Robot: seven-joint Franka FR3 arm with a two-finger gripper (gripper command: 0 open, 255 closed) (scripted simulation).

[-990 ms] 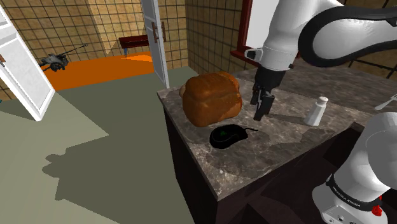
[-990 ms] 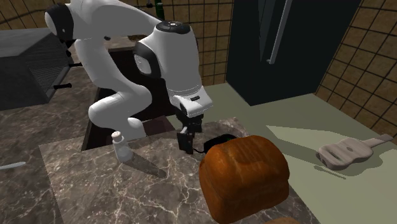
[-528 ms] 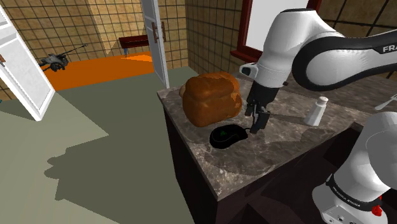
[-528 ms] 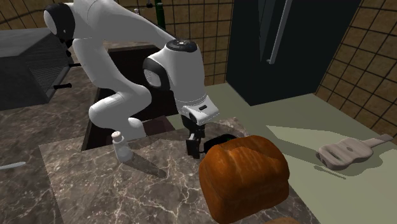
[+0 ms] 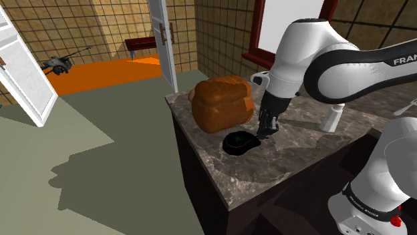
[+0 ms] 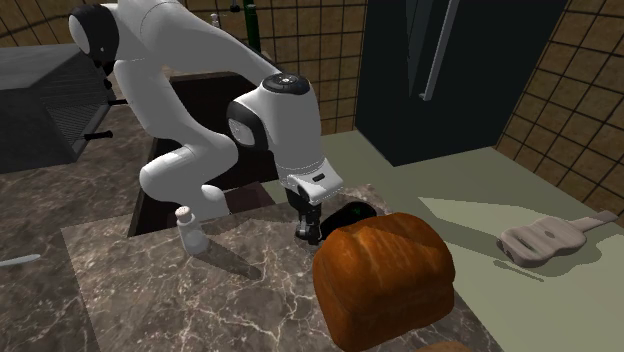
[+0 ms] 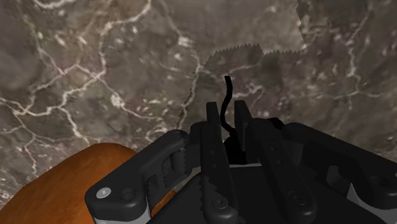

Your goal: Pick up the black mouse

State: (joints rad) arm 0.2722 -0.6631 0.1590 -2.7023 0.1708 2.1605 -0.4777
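The black mouse [image 5: 239, 143] lies on the marble counter [image 5: 294, 157], just in front of a brown bread loaf [image 5: 222, 101]. My gripper [image 5: 265, 131] is down at the mouse's cord end, almost on the counter. In the second exterior view the gripper [image 6: 307, 230] stands beside the mouse [image 6: 352, 212], which the loaf [image 6: 385, 275] half hides. In the wrist view the fingers [image 7: 213, 124] stand a narrow gap apart, and the mouse's thin black cord [image 7: 226, 95] runs out from between them over the marble. The mouse rests on the counter, not lifted.
A white shaker [image 5: 332, 117] stands on the counter behind the arm, and shows again in the second exterior view [image 6: 188, 230]. The counter's edge [image 5: 200, 157] drops to the floor close to the mouse. A white door [image 5: 162, 40] stands ajar beyond the loaf.
The arm has come down and toward the mouse, bringing the gripper from above the counter to the mouse's cord end. The mouse has shifted slightly; loaf and shaker have not moved.
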